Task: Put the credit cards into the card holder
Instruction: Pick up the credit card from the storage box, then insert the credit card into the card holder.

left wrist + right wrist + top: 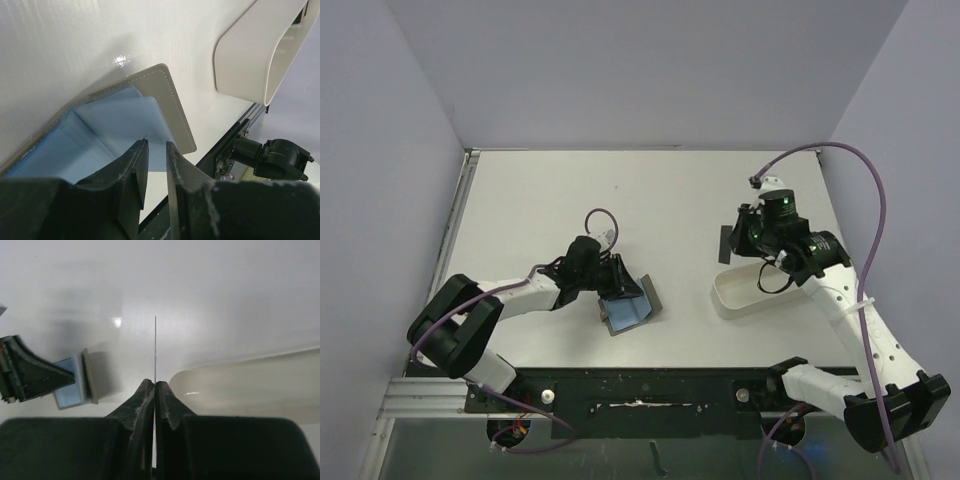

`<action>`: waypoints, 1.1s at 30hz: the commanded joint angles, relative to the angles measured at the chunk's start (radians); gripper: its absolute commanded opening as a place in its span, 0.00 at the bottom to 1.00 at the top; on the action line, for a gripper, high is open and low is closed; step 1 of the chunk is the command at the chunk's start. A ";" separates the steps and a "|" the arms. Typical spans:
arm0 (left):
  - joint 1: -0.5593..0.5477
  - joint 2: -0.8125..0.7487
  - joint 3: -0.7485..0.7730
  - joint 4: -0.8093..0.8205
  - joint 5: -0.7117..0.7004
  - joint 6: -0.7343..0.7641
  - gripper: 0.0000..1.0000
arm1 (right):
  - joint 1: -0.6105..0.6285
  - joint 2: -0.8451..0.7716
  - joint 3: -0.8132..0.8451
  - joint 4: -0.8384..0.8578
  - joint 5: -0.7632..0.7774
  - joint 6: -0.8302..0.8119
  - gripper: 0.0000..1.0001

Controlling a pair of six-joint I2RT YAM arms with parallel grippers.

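Observation:
The card holder (628,312) lies open left of the table's middle, light blue lining up and its grey-olive flap to the right. It also shows in the left wrist view (115,120) and the right wrist view (70,385). My left gripper (618,282) is at its back edge. The jaws (156,145) are almost together on the blue lining, with a narrow gap. My right gripper (738,240) is shut on a dark credit card (725,245) above the table at the right. The wrist view shows that card edge-on as a thin line (155,350). Part of another dark card shows in the tray in the left wrist view.
A white oblong tray (725,300) sits just below the right gripper. It also shows in the left wrist view (240,55) and the right wrist view (250,380). Grey walls enclose the table on three sides. The black base rail runs along the near edge.

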 commanded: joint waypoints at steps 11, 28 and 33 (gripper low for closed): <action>0.003 -0.015 0.060 -0.075 -0.081 0.011 0.21 | 0.411 0.120 -0.090 0.359 -0.165 0.218 0.00; 0.011 -0.044 0.076 -0.163 -0.128 -0.005 0.20 | 0.488 0.317 -0.167 0.435 -0.110 0.238 0.00; 0.017 -0.100 0.076 -0.220 -0.159 0.004 0.21 | 0.484 0.348 -0.188 0.442 -0.103 0.223 0.00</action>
